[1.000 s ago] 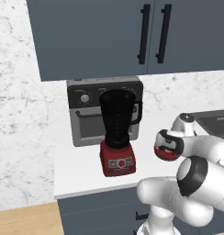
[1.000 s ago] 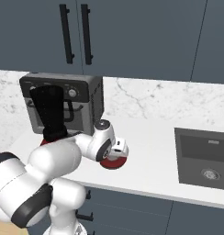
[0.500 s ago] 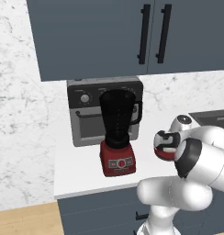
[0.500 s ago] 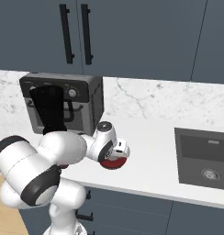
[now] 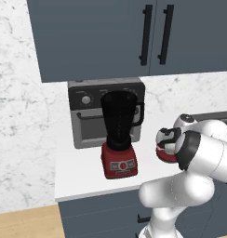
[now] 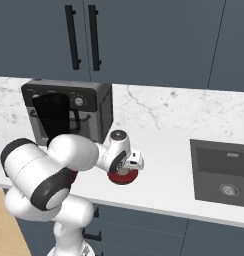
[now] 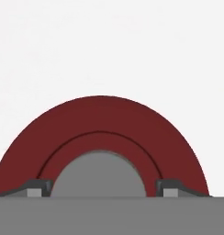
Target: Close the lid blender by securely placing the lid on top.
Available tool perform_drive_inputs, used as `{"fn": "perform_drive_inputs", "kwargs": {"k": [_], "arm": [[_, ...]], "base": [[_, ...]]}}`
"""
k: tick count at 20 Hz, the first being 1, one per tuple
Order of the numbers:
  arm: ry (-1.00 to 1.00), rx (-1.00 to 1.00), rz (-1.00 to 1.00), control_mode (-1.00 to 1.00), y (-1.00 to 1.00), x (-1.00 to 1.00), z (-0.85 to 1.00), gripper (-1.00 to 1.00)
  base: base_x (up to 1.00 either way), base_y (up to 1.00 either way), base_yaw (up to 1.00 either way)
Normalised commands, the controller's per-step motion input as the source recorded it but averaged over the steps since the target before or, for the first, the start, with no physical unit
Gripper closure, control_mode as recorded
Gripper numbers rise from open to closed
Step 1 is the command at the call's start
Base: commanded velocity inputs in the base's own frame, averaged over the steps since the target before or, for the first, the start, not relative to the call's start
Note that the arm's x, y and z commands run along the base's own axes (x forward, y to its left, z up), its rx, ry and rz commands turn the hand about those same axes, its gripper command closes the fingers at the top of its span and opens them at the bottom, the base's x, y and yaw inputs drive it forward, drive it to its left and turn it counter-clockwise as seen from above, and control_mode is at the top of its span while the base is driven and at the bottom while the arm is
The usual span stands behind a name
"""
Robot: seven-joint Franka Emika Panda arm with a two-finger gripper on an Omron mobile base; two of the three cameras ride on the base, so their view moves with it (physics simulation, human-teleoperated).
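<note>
Cabinets (image 5: 134, 32) and white table (image 6: 164, 175) unchanged, base cameras haven't shifted. Sink (image 6: 224, 172) sits well right of the arm in the right base view

Toaster oven (image 5: 94, 116) at the back against the wall, blender (image 5: 119, 135) just in front of it, jar upright and mouth uncovered, same spot as 1.0 s ago

Arm moved: elbow has swung up and in over the last second, the big white link now sits higher and closer to the base cameras. Wrist end barely changed position

Gripper (image 5: 165, 145) is low over the table, to the right of the blender and apart from it, pointing down. Same place as 0.5 s ago

Lid (image 7: 101, 133) lies flat on the table right under the gripper, red rim showing below the hand (image 6: 123, 177). Hand view: the two fingertips (image 7: 36, 187) stand either side of the grey knob (image 7: 99, 174), right at its edges. Cannot tell if they're pressing it or just flanking it. Lid not lifted, no change from earlier frames
</note>
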Motion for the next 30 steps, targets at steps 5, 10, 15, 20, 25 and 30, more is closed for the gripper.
{"fn": "perform_drive_inputs", "kwargs": {"k": [5,10,15,20,25,30], "arm": [[0.05,0.0,0.0,-1.0,0.0,-0.17,-0.56,1.0],[0.0,0.0,0.0,-1.0,0.07,-0.29,-0.48,1.0],[0.0,0.0,0.0,-1.0,0.0,-0.4,-0.06,1.0],[0.0,0.03,0.0,-1.0,0.0,-0.38,0.19,1.0],[-0.01,0.03,0.0,-1.0,0.0,-0.26,0.61,1.0],[-0.03,0.01,0.0,-1.0,0.0,-0.15,0.97,1.0]], "base": [[0.0,0.0,0.0],[0.0,0.0,0.0],[0.0,0.0,0.0],[0.0,0.0,0.0],[0.0,0.0,0.0],[0.0,0.0,0.0]]}}
